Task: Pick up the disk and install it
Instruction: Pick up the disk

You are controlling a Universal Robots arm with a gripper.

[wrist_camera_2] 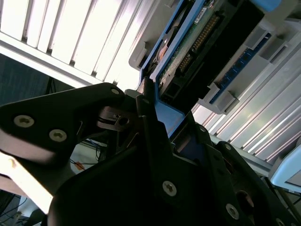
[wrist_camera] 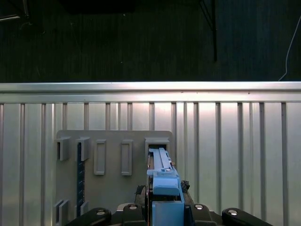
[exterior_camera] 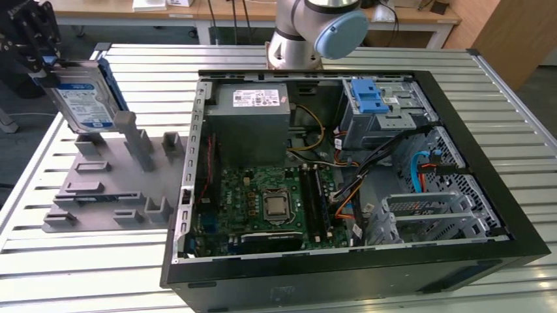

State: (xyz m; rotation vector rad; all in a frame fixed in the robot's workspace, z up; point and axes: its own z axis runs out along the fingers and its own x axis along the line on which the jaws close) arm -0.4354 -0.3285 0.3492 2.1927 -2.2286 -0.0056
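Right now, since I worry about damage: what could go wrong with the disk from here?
The gripper clamps the disk by one end only, so it might pivot or slip. A tall post of the grey holder stands close beside it and could catch it. Loose cables cross the case near the drive cage and may snag it.

slatted metal table (exterior_camera: pixel 78 261) | pale wooden desks (exterior_camera: pixel 228 12) behind | dark floor (wrist_camera: pixel 141 42) below
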